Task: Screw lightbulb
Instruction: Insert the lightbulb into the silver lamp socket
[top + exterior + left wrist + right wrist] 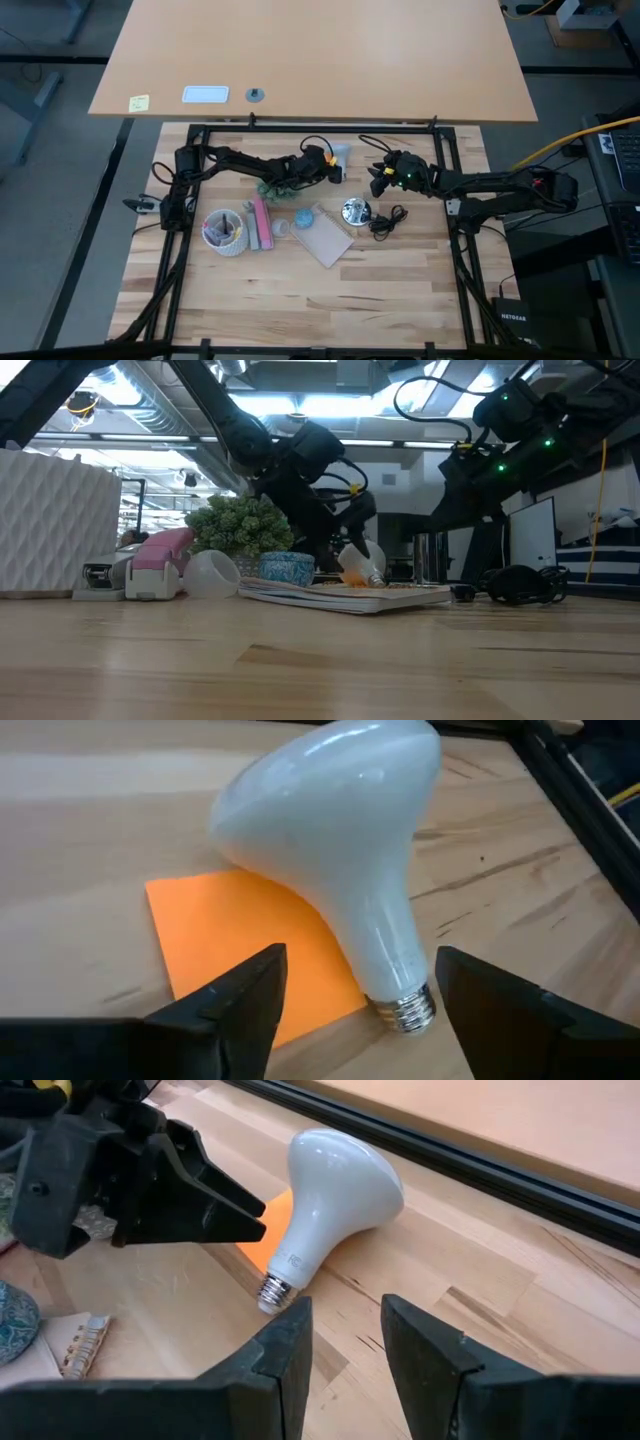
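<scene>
Fingers first: the left gripper had its two dark fingers spread wide on either side of the lightbulb's neck, not pinching it, so nothing was actually held. The right gripper was also empty, its fingers parted by a modest gap and aimed at the bulb from a little way off. The lightbulb was lying on its side on the wooden table, partly over an orange sticky note, up near the back rail at about 12 o'clock from the silver socket disc. Its long axis ran flat along the table, and in the high view the screw base pointed roughly toward 6 o'clock, at the middle of the table, with the fat white globe toward the rail. As for progress, I'd call it barely started: the bulb wasn't in the socket, wasn't upright, wasn't even gripped. Still to do, by my guess, was grabbing it, turning the base down, carrying it to the socket and twisting it in. The plant, patterned cup and notebook looked like bystanders.
</scene>
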Controlling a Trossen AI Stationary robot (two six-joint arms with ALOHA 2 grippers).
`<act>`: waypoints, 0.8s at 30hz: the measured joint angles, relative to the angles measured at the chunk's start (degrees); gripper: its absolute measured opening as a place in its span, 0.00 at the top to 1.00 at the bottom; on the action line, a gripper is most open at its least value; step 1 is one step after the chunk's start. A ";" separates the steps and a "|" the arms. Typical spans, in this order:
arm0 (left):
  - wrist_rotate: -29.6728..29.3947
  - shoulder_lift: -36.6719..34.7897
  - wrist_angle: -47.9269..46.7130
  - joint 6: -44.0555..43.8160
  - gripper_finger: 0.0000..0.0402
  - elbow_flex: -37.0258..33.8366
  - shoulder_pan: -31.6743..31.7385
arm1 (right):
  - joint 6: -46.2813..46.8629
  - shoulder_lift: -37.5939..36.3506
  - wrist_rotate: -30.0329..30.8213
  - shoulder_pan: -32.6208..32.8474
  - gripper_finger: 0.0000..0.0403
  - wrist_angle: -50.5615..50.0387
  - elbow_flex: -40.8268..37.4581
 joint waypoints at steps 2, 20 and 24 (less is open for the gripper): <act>0.04 0.00 0.93 -1.63 0.36 0.00 -0.01 | 0.00 0.00 0.00 0.00 0.69 0.32 -0.02; 0.25 9.19 5.38 -6.38 0.35 8.52 -0.04 | 0.00 0.00 -0.20 0.04 0.69 3.82 -0.02; -1.40 9.97 3.61 -7.12 0.35 9.41 0.00 | 0.00 0.00 -1.57 0.02 0.69 3.74 -0.02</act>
